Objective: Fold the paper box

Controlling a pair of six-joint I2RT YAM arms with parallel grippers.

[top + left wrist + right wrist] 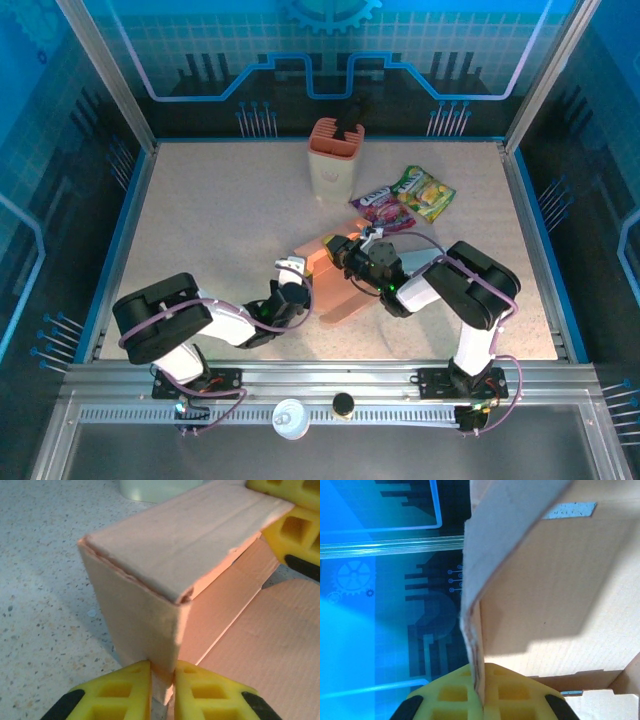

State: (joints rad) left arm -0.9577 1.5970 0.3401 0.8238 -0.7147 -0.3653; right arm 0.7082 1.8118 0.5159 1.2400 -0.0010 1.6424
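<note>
Maybe halfway, it'd be guessed: one wall of the paper box [335, 295], mid desk [220, 220], is raised and the rest is left flat. A thin edge is pinched tight by the right gripper [477, 680] fingers, and the left gripper fingers are slightly open around a corner.

In the left wrist view, the paper box [165, 560] is cut off by the right and bottom edges. Its lower corner is hidden between the fingers of the left claw [162, 682], whose bases are cropped at the bottom. The right claw [280, 507] is clipped by the top right corner, and a pale holder [155, 487] is reduced to its base at the top edge. In the right wrist view, the box is cropped at the top and right. From above, the print on the snack packets [405, 197] cannot be read, and two small round objects [288, 418] on the near rail cannot be identified.
</note>
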